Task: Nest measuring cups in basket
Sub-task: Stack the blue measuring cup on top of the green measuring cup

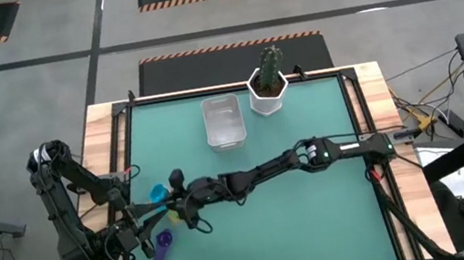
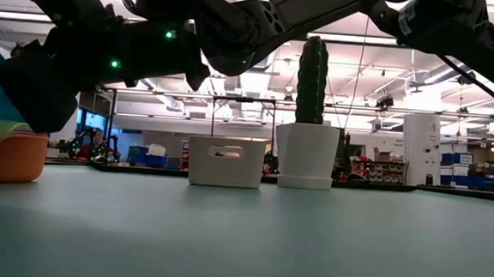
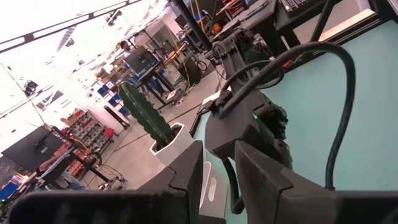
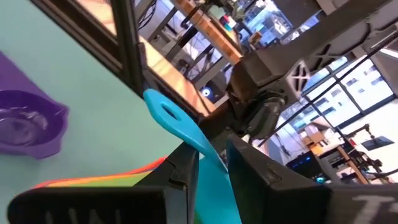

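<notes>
Two dark arms are meeting over the left side of the green table (image 1: 320, 227), the right arm stretching low across it from the right edge. One cactus pot (image 1: 268, 94) and one clear basket (image 1: 222, 120) are standing side by side at the far edge, well apart from the cups. One stack of nested measuring cups (image 2: 4, 148) is sitting near the left edge, and one purple cup (image 4: 28, 127) is lying alone beside it. The right gripper (image 4: 211, 163) is straddling the stack's teal handle (image 4: 186, 132), jaws slightly parted. The left gripper (image 3: 217, 169) is waiting there, fingers narrowly apart, gripping nothing.
</notes>
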`<action>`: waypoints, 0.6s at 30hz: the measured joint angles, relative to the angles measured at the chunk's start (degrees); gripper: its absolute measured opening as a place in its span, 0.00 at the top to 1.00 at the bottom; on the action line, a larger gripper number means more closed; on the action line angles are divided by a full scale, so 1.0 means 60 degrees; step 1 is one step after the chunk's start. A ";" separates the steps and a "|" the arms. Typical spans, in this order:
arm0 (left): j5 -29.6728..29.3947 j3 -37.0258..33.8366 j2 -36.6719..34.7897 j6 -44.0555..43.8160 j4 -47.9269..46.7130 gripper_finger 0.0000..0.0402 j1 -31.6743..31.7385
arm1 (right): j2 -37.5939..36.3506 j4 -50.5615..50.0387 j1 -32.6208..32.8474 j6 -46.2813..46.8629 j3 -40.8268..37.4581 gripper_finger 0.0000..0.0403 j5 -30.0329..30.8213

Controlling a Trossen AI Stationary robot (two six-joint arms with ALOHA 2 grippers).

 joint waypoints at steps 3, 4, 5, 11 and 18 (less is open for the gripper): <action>0.0000 0.0000 0.0000 0.0000 0.0000 0.81 0.0000 | 0.0000 -0.0196 0.0056 -0.0004 0.0000 0.83 0.0059; 0.0001 0.0000 0.0000 0.0000 0.0001 0.81 0.0000 | 0.0000 -0.0254 0.0077 -0.0013 0.0000 0.83 0.0132; 0.0002 0.0000 0.0000 0.0000 0.0000 0.81 0.0000 | 0.0000 -0.0318 0.0106 -0.0014 0.0000 0.83 0.0242; 0.0007 0.0000 0.0000 0.0000 0.0001 0.81 0.0000 | -0.0002 -0.0836 0.0197 -0.0024 0.0076 0.83 0.0579; 0.0011 0.0000 0.0000 0.0000 0.0002 0.81 0.0000 | -0.0067 -0.1286 0.0268 0.0071 0.0088 0.82 0.0776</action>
